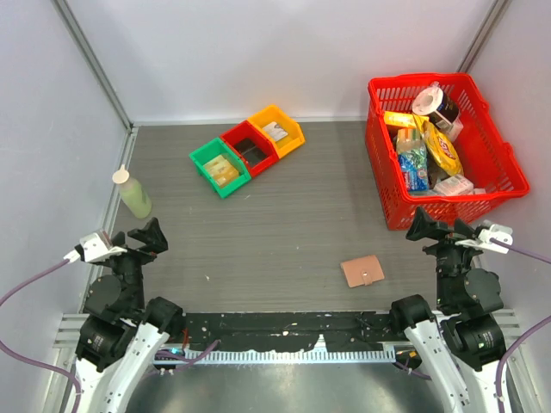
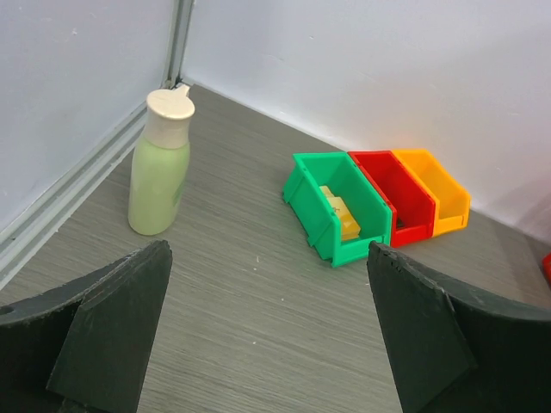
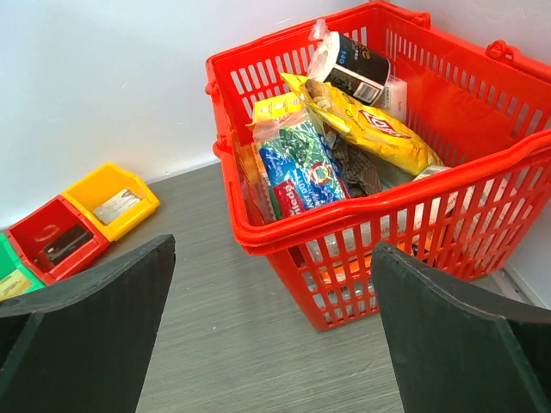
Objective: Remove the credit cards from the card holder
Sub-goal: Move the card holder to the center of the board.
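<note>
Where the bench meets its near edge, the left fingers [image 1: 148, 237] hang spread wide above the near left corner. The right fingers [image 1: 439, 231] hang just as wide above the near right corner. Between the two arms, right of centre and close to the near edge, the small flat tan-pink leather-like card holder [image 1: 362, 272] lies folded shut with its snap tab on top, apart from both pairs of fingers. Farther back, a pale green plastic bottle [image 1: 133, 193] with a cream cap stands upright by the left edge. Beyond it, a green plastic bin [image 1: 219, 167], a red plastic bin [image 1: 250, 147] and a yellow plastic bin [image 1: 277, 129] touch in a slanted row near the far edge. A red plastic mesh basket [image 1: 376, 138], heaped with packets, fills the far right corner.
</note>
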